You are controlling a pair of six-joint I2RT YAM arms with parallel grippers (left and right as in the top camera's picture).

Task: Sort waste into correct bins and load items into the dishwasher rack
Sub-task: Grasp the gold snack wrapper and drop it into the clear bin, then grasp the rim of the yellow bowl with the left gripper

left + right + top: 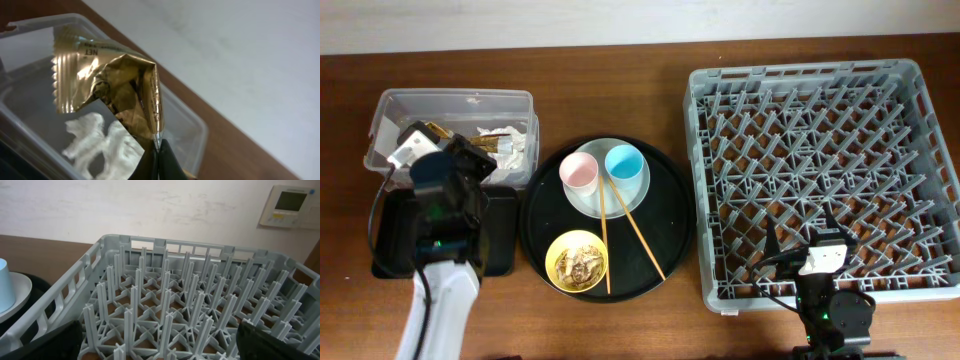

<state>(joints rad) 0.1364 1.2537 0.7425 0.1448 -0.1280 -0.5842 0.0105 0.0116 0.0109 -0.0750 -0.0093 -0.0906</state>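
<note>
At the far left corner of the tabletop we find the clear plastic tub (455, 95), with the crumpled white paper napkin (100, 145) lying inside it. The left gripper (157, 150) hangs over this tub, its fingers clenched on a corner of the gold-brown snack wrapper (120, 85). The wrapper is held above the napkin and not let go. Beside the tub, toward the near left edge, the shallow black tray (505, 225) lies partly under the left arm, and it looks empty. At mid-table the round black tray (535, 230) carries the pale grey plate (582, 203), on which the pink cup (578, 170) and the light-blue cup (624, 163) stand. The chopsticks (603, 235) lean across the plate rim, and the yellow bowl (556, 250) holds the food scraps (582, 262). Along the right side the dishwasher rack (820, 80) holds nothing. The right gripper (825, 240) sits at the rack's near edge, fingers spread and empty. We judge the task barely begun: the napkin is still in the tub and the wrapper is held just above it. The scraps are unsorted and all five items are unloaded.
</note>
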